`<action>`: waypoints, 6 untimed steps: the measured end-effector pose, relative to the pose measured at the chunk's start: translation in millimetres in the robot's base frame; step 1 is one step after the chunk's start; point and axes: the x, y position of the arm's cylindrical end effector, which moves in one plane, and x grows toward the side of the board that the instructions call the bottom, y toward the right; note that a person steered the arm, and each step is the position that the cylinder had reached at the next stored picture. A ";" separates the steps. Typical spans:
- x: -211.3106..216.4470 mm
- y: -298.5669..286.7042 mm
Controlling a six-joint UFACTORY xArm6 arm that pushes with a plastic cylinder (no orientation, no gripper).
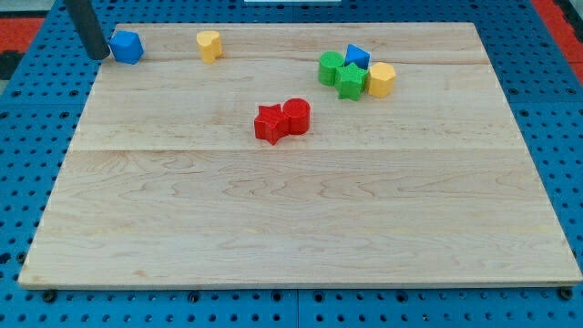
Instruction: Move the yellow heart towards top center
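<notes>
The yellow heart [209,44] lies near the board's top edge, left of centre. My tip [97,55] stands at the top left corner, just left of a blue cube [127,46] and close to touching it. The blue cube lies between my tip and the yellow heart, with a gap between cube and heart.
A red star [270,124] and a red cylinder [296,116] touch near the board's middle. At the upper right a green cylinder [331,68], a green star [351,81], a blue triangular block [357,56] and a yellow hexagon [381,79] cluster together. The wooden board [301,228] sits on a blue pegboard.
</notes>
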 end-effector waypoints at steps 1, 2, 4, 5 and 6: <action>-5.7 7.0; -9.8 42.4; 14.0 83.4; 33.6 125.0; 16.1 139.1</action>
